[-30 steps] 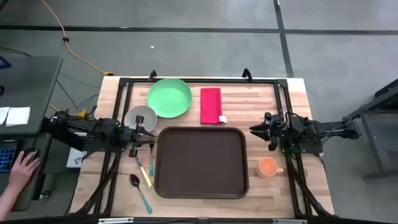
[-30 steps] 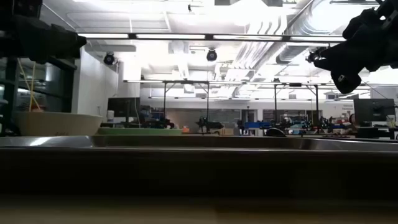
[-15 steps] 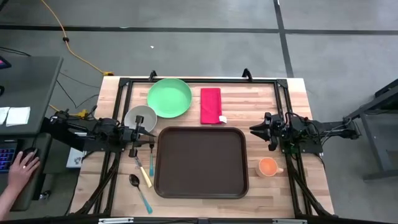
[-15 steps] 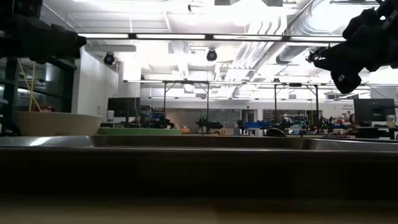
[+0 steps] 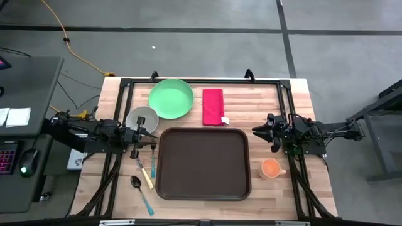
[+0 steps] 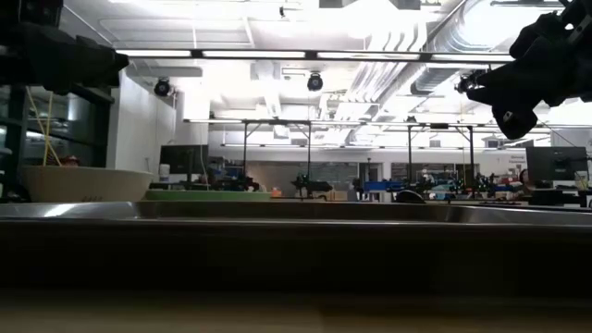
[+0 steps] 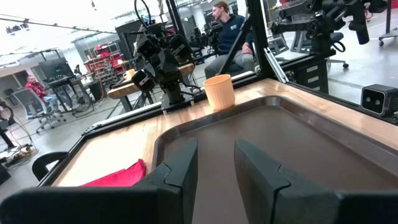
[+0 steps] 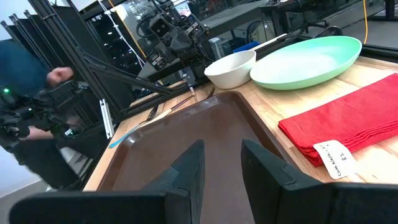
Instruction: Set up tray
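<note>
Brown and bare, the tray point(image 5: 203, 163) is lying mid-table in the high view, with the left gripper point(image 5: 148, 140) hanging off its rim at nine o'clock and the right gripper point(image 5: 256, 130) at three, the green plate point(image 5: 171, 98) and red napkin point(image 5: 213, 106) at twelve, the orange cup point(image 5: 270, 167) at four. In the left wrist view, its fingers point(image 7: 180, 175) are standing slightly parted, holding nothing, over the tray's near rim. In the right wrist view, the right fingers point(image 8: 189, 166) are gaping likewise, empty, facing the white bowl point(image 8: 229, 68).

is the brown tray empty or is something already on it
Empty. The tray shows only bare brown surface in the high view; the plate, bowl, napkin, cup and cutlery all sit outside it on the table.
</note>
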